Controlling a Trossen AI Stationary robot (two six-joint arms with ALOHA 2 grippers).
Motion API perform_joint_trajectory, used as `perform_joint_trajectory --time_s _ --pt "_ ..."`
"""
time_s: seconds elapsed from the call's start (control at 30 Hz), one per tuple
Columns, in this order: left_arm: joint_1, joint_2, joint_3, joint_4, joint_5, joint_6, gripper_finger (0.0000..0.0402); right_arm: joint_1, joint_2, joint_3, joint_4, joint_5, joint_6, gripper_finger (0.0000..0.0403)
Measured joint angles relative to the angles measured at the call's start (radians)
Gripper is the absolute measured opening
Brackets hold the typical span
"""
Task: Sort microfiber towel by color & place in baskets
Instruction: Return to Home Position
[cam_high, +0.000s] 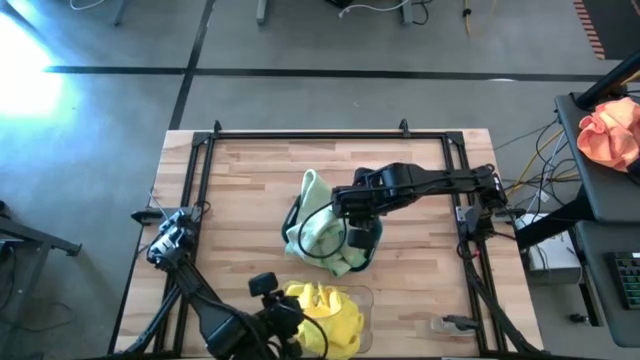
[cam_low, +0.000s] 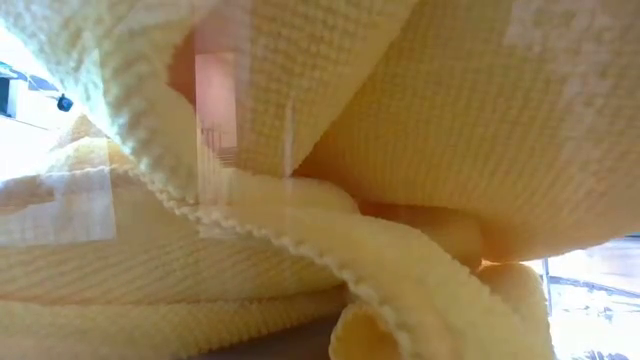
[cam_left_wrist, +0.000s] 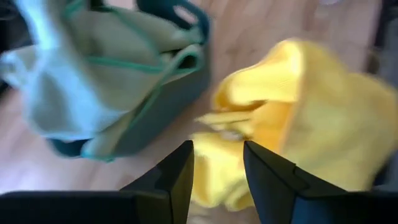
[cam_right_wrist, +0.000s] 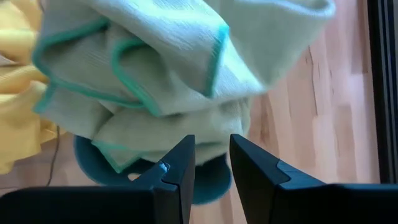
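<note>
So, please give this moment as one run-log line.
green towels: in teal basket | yellow towels: in clear basket | left end effector: open, by clear basket | right end effector: open, over teal basket

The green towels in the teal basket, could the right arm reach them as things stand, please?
Probably yes: the right hand hovers close over the green towels, open, with nothing between them.
</note>
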Motion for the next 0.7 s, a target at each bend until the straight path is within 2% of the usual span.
perform_joint_trajectory --time_s 0.07,0.23,0.5,0.6,0.7 --pt "-0.006 -0.001 -0.006 -0.049 -0.013 -0.036 0.0124 0.008 -0.002 0.0 0.027 0.007 -0.016 0.0093" --pt "-0.022 -0.043 -0.103 -0.038 -0.021 -0.026 0.0123 0.014 -0.002 0.0 0.057 0.066 -0.031 0.0093" --pt "-0.073 -0.232 -0.47 -0.021 -0.022 -0.202 0.0123 0.014 -0.002 0.0 0.106 0.114 -0.033 0.0093" --pt "-0.103 -0.335 -0.605 0.066 -0.075 -0.237 0.0123 0.014 -0.002 -0.001 0.128 0.114 -0.038 0.0093" --pt "-0.126 -0.447 -0.728 0.193 -0.135 -0.197 0.0123 0.014 -0.002 -0.001 0.139 0.114 -0.041 0.0093"
